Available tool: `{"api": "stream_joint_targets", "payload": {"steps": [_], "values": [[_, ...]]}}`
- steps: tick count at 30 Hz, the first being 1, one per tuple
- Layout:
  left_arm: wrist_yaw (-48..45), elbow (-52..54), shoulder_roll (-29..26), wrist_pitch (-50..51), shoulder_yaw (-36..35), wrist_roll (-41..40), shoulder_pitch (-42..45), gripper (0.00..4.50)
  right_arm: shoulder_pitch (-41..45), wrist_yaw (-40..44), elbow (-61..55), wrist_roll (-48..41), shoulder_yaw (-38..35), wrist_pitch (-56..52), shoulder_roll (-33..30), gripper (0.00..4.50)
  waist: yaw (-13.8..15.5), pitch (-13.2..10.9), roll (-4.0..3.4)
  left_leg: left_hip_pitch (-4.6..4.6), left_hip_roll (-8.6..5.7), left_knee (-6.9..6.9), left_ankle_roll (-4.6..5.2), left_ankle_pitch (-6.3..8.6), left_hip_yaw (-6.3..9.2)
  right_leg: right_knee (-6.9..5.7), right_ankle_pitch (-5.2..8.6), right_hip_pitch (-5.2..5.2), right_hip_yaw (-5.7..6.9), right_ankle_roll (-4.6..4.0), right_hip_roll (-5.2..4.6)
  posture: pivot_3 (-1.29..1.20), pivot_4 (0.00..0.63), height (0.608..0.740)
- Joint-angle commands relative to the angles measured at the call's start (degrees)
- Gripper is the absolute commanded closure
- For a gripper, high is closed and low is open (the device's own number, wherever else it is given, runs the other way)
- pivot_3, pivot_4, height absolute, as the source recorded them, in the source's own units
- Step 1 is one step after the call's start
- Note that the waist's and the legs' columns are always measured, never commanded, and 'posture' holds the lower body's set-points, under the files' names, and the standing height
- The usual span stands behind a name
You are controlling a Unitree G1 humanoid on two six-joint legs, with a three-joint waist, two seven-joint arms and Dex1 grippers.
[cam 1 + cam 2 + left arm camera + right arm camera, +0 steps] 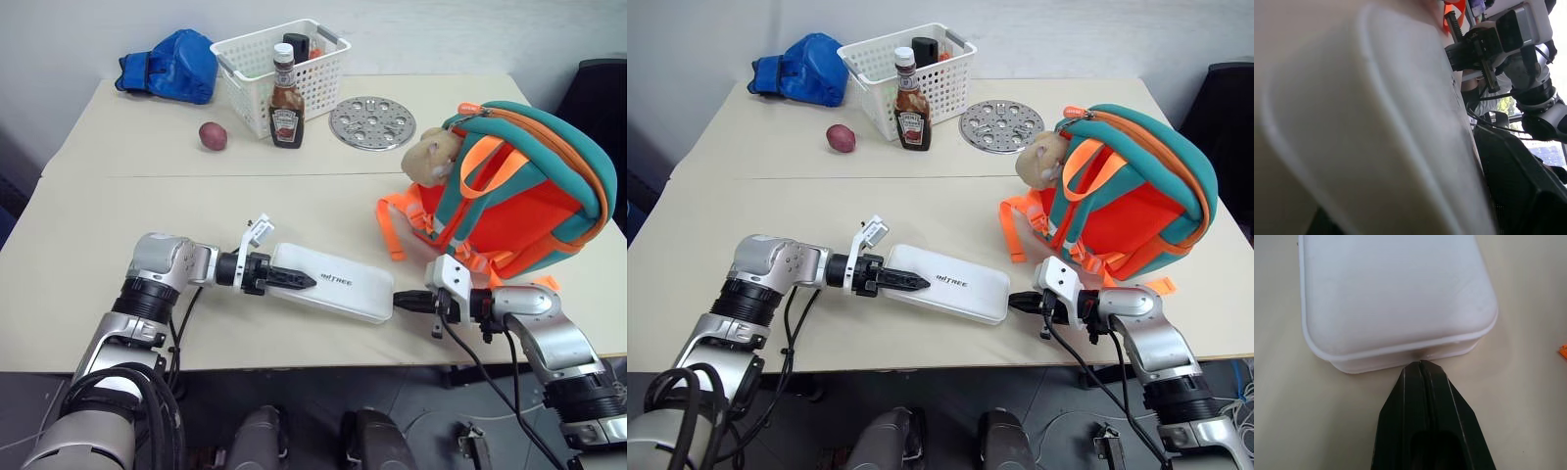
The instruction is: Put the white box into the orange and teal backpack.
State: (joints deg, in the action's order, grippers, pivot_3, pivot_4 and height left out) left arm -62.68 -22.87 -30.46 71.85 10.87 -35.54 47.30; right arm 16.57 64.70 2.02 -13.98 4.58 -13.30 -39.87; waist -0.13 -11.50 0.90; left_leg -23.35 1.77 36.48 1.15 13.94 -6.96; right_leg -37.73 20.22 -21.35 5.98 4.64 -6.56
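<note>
white box point(328, 282): flat on table point(118, 206), between both grippers, near backpack point(514, 186) | left gripper point(294, 279): over box's end, fingers' grip unclear, lower finger hidden | right gripper point(1420, 367): fingers pressed together, tips touching box's other end

Camera set: one head stereo pair, two wrist cameras.
Head pair looks forward and down over the whole tabletop point(323, 196), both eyes sharing one scene slightly offset. Left wrist camera sits pressed close against the white box point(1376, 127), facing right toward the right claw point(1452, 22). Right wrist camera looks closely at the box's right end, shared with the head views.
</note>
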Motion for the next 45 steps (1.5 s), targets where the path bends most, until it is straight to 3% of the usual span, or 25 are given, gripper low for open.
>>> {"api": "stream_joint_targets", "payload": {"steps": [1,3,6,10,12,17,20,24,30,34,36,45], "values": [[-1.72,3.98,-0.93,-1.3,-1.12,-0.73,-0.28,2.85,-0.94,-0.39,-1.75,0.0,0.29,0.01,0.07,4.5,0.0,0.0,0.0,0.0,0.0,0.0,0.0,0.0,0.0,0.0,0.0,0.0,0.0,0.0,0.0,0.0,0.15,0.74],[-1.51,5.22,-1.05,-1.37,-2.16,-1.03,-0.99,3.2,-1.24,-1.08,-2.67,-0.39,-0.27,-0.81,0.03,4.5,0.0,0.0,0.0,0.0,0.0,0.0,0.0,0.0,0.0,0.01,0.0,0.0,-0.01,0.0,-0.01,0.0,0.15,0.74],[-0.47,7.87,-1.88,-1.32,-4.41,-1.52,-2.91,3.2,-3.27,-3.0,-6.37,-1.76,-2.85,-3.26,-0.98,4.5,-0.03,0.0,0.0,0.0,0.01,0.0,0.0,0.0,0.01,0.0,0.0,0.0,-0.01,0.0,-0.01,0.0,0.15,0.74],[1.59,14.19,-4.43,1.66,-11.82,-5.29,-6.59,3.2,-10.44,-6.38,-15.53,-6.91,-11.7,-9.86,-3.18,4.5,-0.04,-0.01,0.01,-0.08,0.03,-0.03,0.0,0.0,0.03,0.0,0.0,-0.08,-0.01,0.0,-0.01,0.0,0.15,0.74],[2.85,18.15,-5.9,3.42,-16.28,-7.77,-8.59,3.2,-14.62,-7.62,-20.72,-12.36,-18.09,-15.44,-4.02,4.14,0.01,-0.02,0.03,-0.11,0.03,-0.04,0.0,0.0,0.04,0.02,0.0,-0.09,-0.01,0.0,-0.02,0.0,0.15,0.74],[8.78,29.47,-8.31,7.73,-32.01,-14.74,-13.84,3.2,-21.48,-16.06,-29.39,-25.24,-37.3,-27.54,-2.53,2.5,0.08,-0.04,0.08,-0.1,0.02,-0.11,0.02,0.01,0.15,0.11,0.0,-0.01,0.0,0.0,-0.06,0.0,0.15,0.74],[12.44,33.45,-7.53,8.74,-37.11,-17.61,-16.08,3.2,-19.72,-21.45,-29.76,-28.55,-39.34,-29.51,-0.18,1.39,0.02,0.0,0.15,-0.04,0.01,-0.2,0.02,0.02,0.16,0.2,0.0,0.06,-0.01,-0.01,-0.07,0.0,0.15,0.74],[18.23,37.46,-5.37,9.87,-42.25,-21.22,-17.86,3.2,-11.33,-29.27,-26.72,-29.31,-35.17,-30.65,4.1,0.05,-0.12,0.0,0.14,0.04,-0.02,-0.32,-0.03,-0.01,0.12,0.23,0.01,0.07,-0.06,-0.02,-0.06,0.0,0.15,0.74],[24.97,39.66,-3.89,9.44,-45.11,-25.51,-17.5,3.2,1.01,-35.45,-15.87,-25.73,-28.63,-28.71,8.86,0.05,-0.11,-0.02,0.18,-0.02,-0.04,-0.34,-0.08,-0.05,0.08,0.1,0.01,-0.08,-0.06,-0.02,-0.03,0.0,0.15,0.74],[28.48,39.4,-4.5,8.7,-46.1,-27.79,-16.48,3.2,9.04,-33.98,-7.55,-25.34,-26.11,-24.89,12.09,0.22,-0.13,-0.03,0.19,-0.06,-0.05,-0.32,-0.07,-0.07,0.07,0.07,0.01,-0.13,-0.06,-0.02,-0.01,0.0,0.15,0.74],[29.76,39.54,-4.87,8.21,-46.03,-28.51,-16.66,3.2,10.0,-32.18,-6.0,-25.2,-25.56,-23.33,11.98,0.61,-0.11,-0.03,0.19,-0.05,-0.05,-0.32,-0.07,-0.07,0.06,0.06,0.01,-0.13,-0.06,-0.02,-0.01,0.0,0.15,0.74],[34.01,39.9,-6.44,5.65,-46.43,-31.06,-18.15,3.2,8.68,-21.17,-6.88,-26.78,-22.8,-21.74,8.41,3.78,-0.28,-0.03,0.2,-0.06,-0.03,-0.36,-0.07,-0.07,0.06,0.08,0.01,-0.14,-0.06,-0.02,0.0,0.0,0.15,0.74]]}}
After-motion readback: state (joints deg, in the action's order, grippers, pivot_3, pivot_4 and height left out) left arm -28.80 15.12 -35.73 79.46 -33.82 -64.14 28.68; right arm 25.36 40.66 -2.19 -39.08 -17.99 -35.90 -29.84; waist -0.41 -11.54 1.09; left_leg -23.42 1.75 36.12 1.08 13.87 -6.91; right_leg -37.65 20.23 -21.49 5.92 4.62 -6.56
